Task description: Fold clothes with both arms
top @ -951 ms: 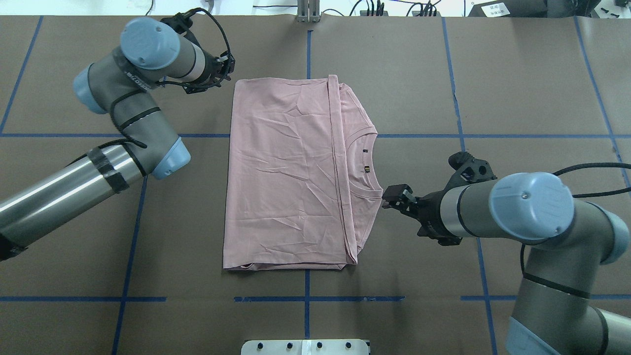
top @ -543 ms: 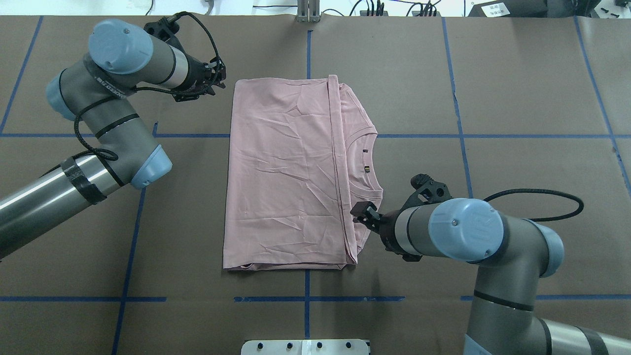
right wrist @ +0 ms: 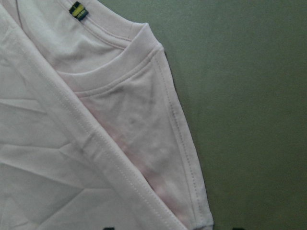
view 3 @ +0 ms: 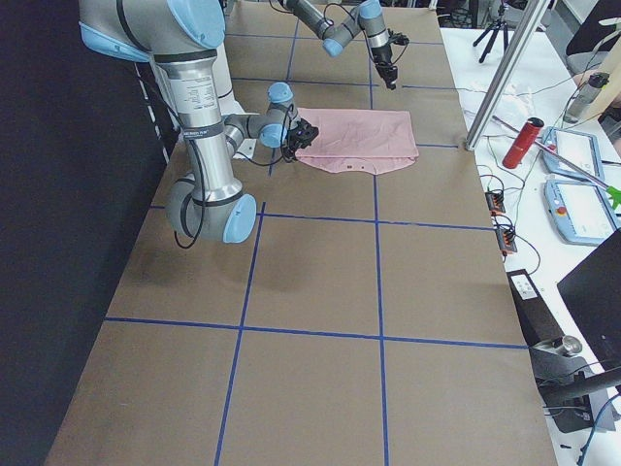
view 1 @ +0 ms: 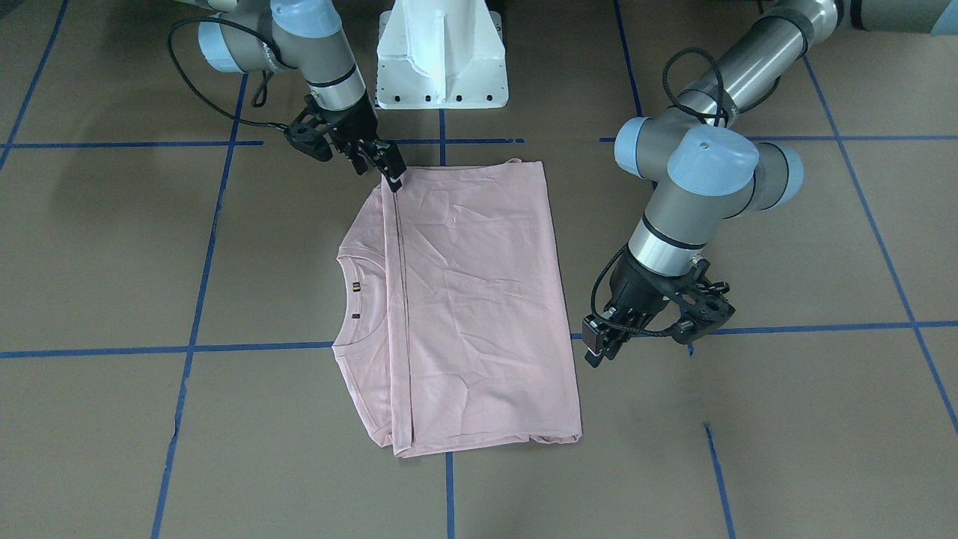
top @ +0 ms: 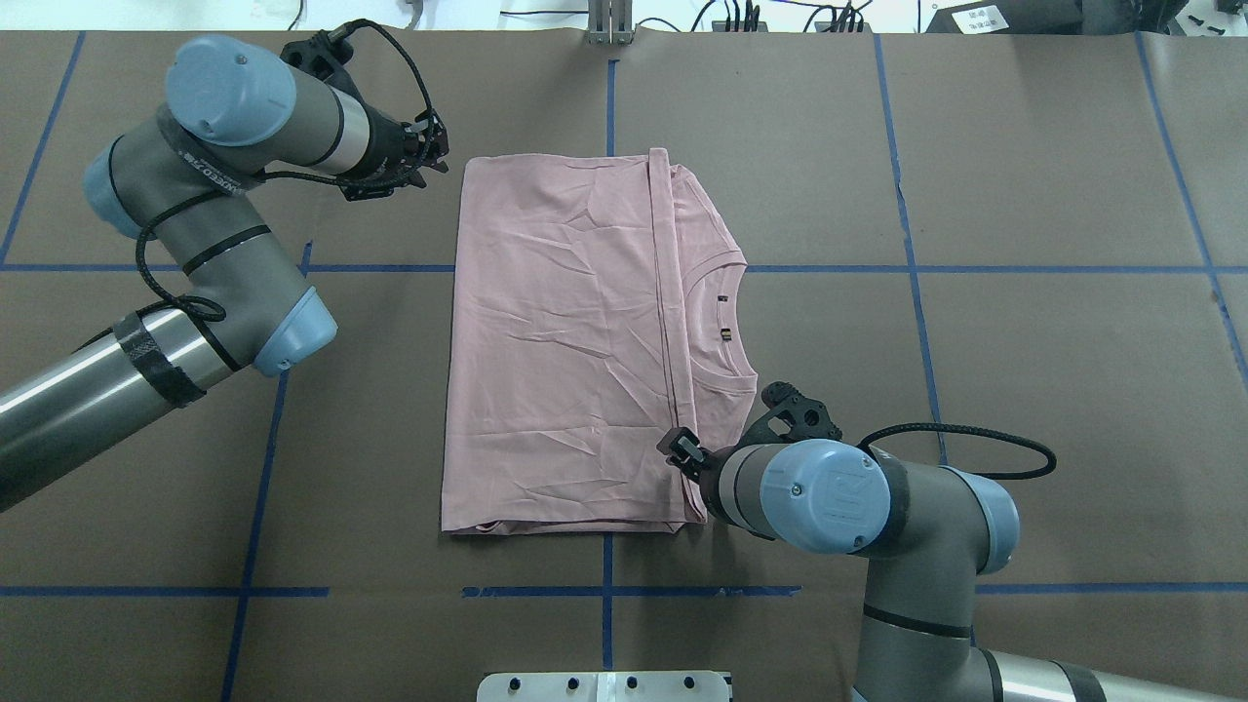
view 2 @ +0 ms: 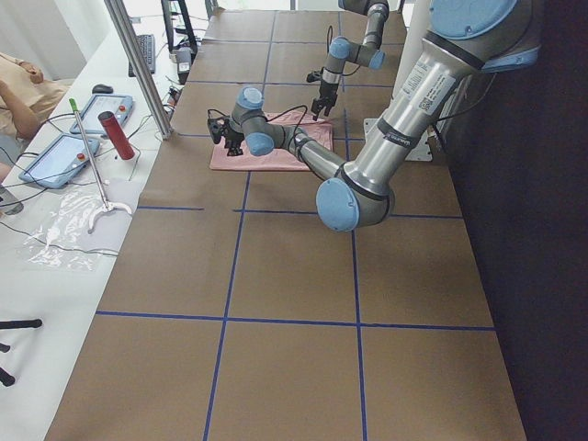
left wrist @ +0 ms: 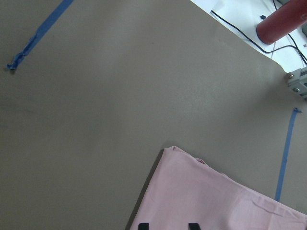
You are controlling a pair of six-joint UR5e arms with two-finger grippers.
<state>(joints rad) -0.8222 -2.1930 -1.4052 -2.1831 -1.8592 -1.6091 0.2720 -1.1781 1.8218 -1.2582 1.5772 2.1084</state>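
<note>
The pale pink T-shirt (top: 565,341) lies folded and plain side up on the brown table, its ribbed collar (top: 736,312) at the right. My right gripper (top: 676,448) hovers open over the folded edge near the shirt's near-right corner (view 1: 391,174). Its wrist view shows the collar, hem and a small label (right wrist: 78,10) just below it. My left gripper (top: 436,146) hangs open beside the far-left corner, off the cloth. In its wrist view, two black fingertips (left wrist: 144,225) stand apart above that corner (left wrist: 225,201). Neither gripper holds anything.
The white pedestal base (view 1: 441,52) stands at the robot's side of the table. Blue tape lines (top: 604,591) cross the brown surface. A metal post (top: 609,24) stands at the far edge, and beyond it a red bottle (left wrist: 283,21) and cables.
The right arm has swung from beside the collar toward me, bringing its gripper over the shirt's near-right folded edge. The left gripper has drawn back slightly to the left. The shirt has not moved.
</note>
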